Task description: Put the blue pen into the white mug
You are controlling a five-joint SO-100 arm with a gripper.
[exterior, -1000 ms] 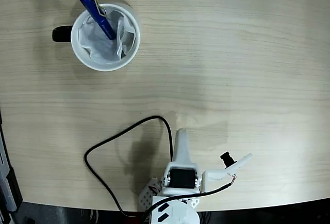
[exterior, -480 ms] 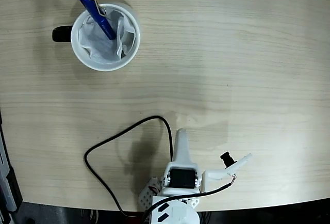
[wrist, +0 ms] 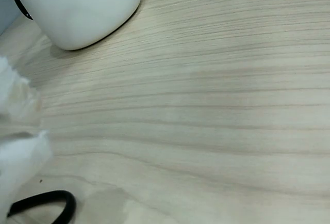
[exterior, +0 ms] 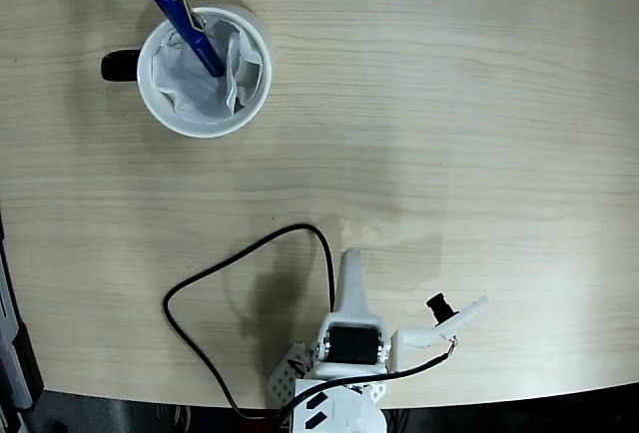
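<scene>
A slim, glossy royal-blue pen with a silver metal clip [exterior: 189, 24] stands inside the round white mug with a dark handle [exterior: 252, 94], near the upper left of the fixed view. It leans on the rim with its clip end up and toward the upper left, lower end buried in the crumpled white paper lining [exterior: 205, 89]. The pale, fine-grained wood-look tabletop [exterior: 449, 134] carries a looping black cable [exterior: 215, 273] near the white arm at the bottom edge. The white end effector [exterior: 351, 278] is well apart from the mug and grasps nothing; whether it is released or clenched I cannot tell. The wrist view shows the mug's smooth white wall [wrist: 77, 7].
</scene>
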